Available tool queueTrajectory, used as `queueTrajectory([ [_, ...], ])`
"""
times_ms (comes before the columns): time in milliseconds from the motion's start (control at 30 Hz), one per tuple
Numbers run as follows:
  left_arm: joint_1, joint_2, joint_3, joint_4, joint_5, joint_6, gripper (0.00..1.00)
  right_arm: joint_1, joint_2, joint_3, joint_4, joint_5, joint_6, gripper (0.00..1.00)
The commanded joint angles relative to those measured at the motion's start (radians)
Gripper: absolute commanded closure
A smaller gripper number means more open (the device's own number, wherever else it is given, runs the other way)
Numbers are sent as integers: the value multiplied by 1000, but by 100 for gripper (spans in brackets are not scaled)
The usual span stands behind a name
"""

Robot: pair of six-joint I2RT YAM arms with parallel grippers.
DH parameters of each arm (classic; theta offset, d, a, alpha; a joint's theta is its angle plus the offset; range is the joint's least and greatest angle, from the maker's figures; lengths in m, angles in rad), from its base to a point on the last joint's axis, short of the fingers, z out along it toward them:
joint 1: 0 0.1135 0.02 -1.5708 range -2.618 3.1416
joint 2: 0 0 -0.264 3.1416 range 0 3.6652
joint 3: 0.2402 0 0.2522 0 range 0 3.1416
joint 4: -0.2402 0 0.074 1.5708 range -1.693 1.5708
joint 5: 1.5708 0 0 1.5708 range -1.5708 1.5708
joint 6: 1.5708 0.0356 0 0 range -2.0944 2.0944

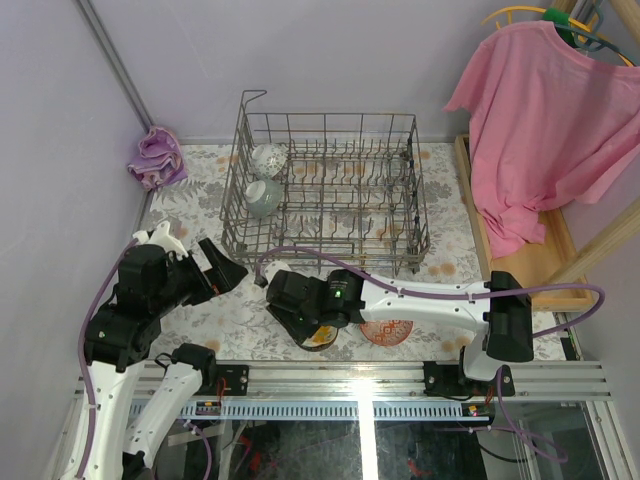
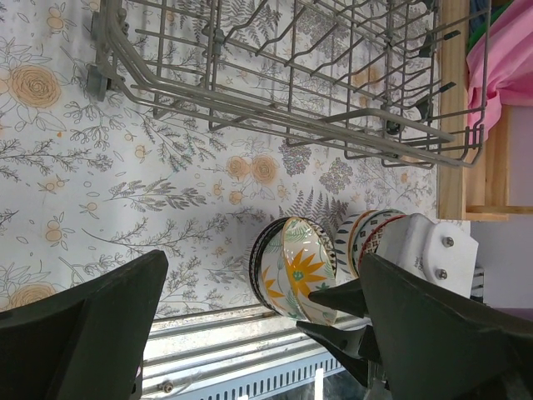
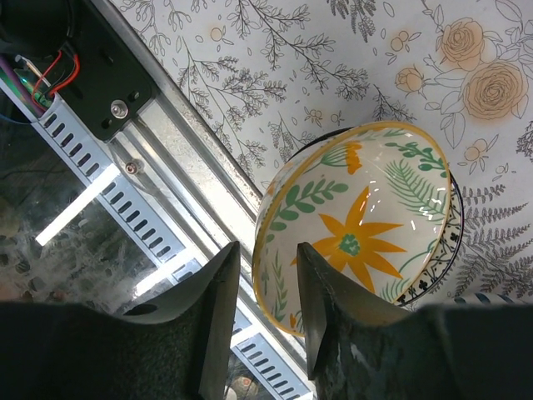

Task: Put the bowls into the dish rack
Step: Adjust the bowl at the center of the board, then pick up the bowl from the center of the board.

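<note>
Right end effector (image 3: 266, 250), jaws parted, straddles the rim of the orange-flower bowl (image 3: 366, 233), stacked on the worktop (image 3: 333, 67); seat the rim deep before clenching, lift straight toward the dish rack (image 1: 235, 180); left end effector (image 2: 265, 262) gapes idle.

Your dish rack (image 1: 330, 250) sits at the far middle of the counter (image 1: 195, 215). Two bowls stand in its left end, one (image 1: 268, 158) behind the other (image 1: 263, 195). A cloth (image 1: 155, 158) lies off the rack's far left corner. A tray (image 1: 560, 250) lies to the rack's right, under a hanging shirt (image 1: 545, 110).

In front of the rack, by the counter's near edge, a stack of bowls (image 3: 366, 225) stands just left of a second lot of bowls (image 1: 387, 331). Your right end effector (image 3: 268, 250) is over the stack, a finger on either side of the top bowl's rim. Your left end effector (image 1: 222, 268) hangs off the rack's near left corner.
</note>
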Motion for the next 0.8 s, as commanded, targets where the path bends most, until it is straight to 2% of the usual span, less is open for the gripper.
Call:
queueTrajectory([
  [0, -7, -8, -10, 35, 82, 8, 0, 16, -2, 7, 17, -38, -5, 58],
  [333, -6, -13, -25, 39, 82, 5, 0, 29, 50, 2, -3, -17, 3, 57],
  [433, -7, -14, -31, 42, 83, 3, 0, 30, 54, -5, 1, -16, 4, 61],
  [467, -6, -14, -32, 42, 84, 4, 0, 30, 52, -9, 4, -18, 4, 63],
  [633, -6, -18, -37, 46, 83, 2, 0, 30, 37, -10, 14, -16, 4, 88],
  [767, -6, -24, -42, 46, 83, 1, 0, 30, 9, 1, 22, -26, 4, 99],
])
